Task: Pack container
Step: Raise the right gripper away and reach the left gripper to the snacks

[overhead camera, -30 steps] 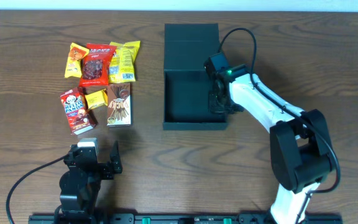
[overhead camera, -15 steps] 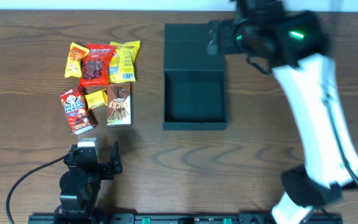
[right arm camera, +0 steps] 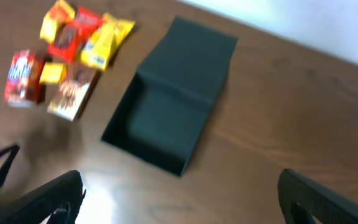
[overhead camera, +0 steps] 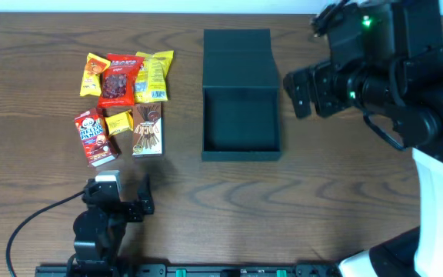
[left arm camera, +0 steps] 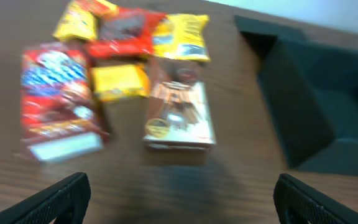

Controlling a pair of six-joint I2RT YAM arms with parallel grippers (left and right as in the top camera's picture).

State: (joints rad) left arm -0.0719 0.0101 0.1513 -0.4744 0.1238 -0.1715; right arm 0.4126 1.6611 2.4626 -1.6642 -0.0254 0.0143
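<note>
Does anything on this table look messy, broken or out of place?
Nothing stands out. The container sits open and empty, its lid flap laid back flat. The snack packets lie in a loose cluster to its left, a few overlapping, none visibly torn or spilled.

The brown wooden table (overhead camera: 206,200) carries the dark container (overhead camera: 241,127), its lid flap lying open and flat on the far side. Left of it, well apart, lie clustered snack packets (overhead camera: 120,79), a red box (overhead camera: 95,138) and a brown box (overhead camera: 148,128).

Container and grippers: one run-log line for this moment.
container: open, empty | snacks: outside, left of container | left gripper: open, empty | right gripper: open, empty
</note>
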